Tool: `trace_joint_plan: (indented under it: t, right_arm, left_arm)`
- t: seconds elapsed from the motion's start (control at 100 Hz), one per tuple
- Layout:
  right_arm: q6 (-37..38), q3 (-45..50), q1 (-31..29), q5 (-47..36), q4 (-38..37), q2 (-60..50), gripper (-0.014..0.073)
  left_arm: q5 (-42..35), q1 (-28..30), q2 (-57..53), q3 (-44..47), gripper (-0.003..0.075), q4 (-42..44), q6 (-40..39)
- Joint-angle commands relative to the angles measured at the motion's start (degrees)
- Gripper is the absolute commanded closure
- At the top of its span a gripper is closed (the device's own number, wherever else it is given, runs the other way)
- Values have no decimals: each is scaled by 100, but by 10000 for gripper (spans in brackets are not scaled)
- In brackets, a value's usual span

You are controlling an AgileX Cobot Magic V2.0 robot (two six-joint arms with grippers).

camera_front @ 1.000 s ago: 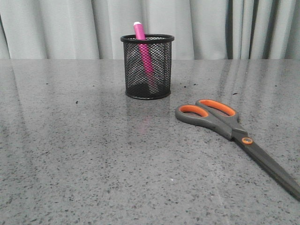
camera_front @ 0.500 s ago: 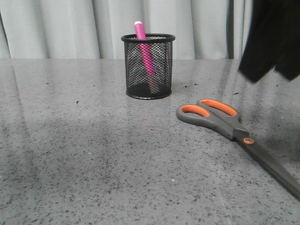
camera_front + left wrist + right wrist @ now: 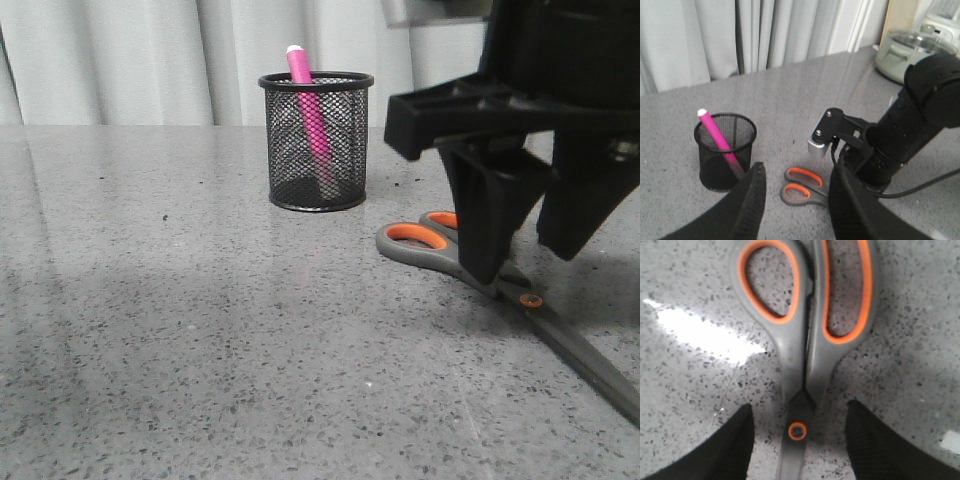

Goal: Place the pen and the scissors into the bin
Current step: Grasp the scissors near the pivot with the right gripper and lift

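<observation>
The magenta pen (image 3: 306, 98) stands tilted inside the black mesh bin (image 3: 315, 142), its whitish cap above the rim; both also show in the left wrist view, the pen (image 3: 716, 140) in the bin (image 3: 724, 151). The scissors (image 3: 540, 308) lie flat on the table right of the bin, handles toward it. My right gripper (image 3: 530, 255) is open just above the scissors, its fingers either side of the orange pivot ring (image 3: 797, 431). My left gripper (image 3: 797, 172) is open and empty, high above the table, looking down on the scissors (image 3: 801, 186).
Grey speckled table (image 3: 160, 330) with pale curtains (image 3: 140, 60) behind it. A pale green lidded pot (image 3: 910, 50) stands at the table's far edge in the left wrist view. The right arm (image 3: 910, 135) hangs over the scissors' pivot.
The right arm has come down from the upper right onto the scissors; its open fingers now straddle the pivot. Pen, bin and scissors have not moved.
</observation>
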Motion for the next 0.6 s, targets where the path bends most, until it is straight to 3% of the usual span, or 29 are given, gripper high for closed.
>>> trace_joint_plan:
  t: [0.0, 0.42, 0.49, 0.59]
  right_arm:
    - [31, -174, 11, -102, -116, -24, 228]
    - [42, -162, 11, -34, 10, 693, 248]
    - [42, -162, 11, 42, 77, 802, 340]
    - [42, -162, 11, 91, 79, 891, 549]
  left_arm:
    - [-297, -51, -45, -146, 459, -118, -33]
    - [-260, -51, -45, -146, 459, -132, -33]
    - [-229, -51, -45, -146, 459, -132, -33]
    - [-175, -51, -45, -146, 459, -132, -33]
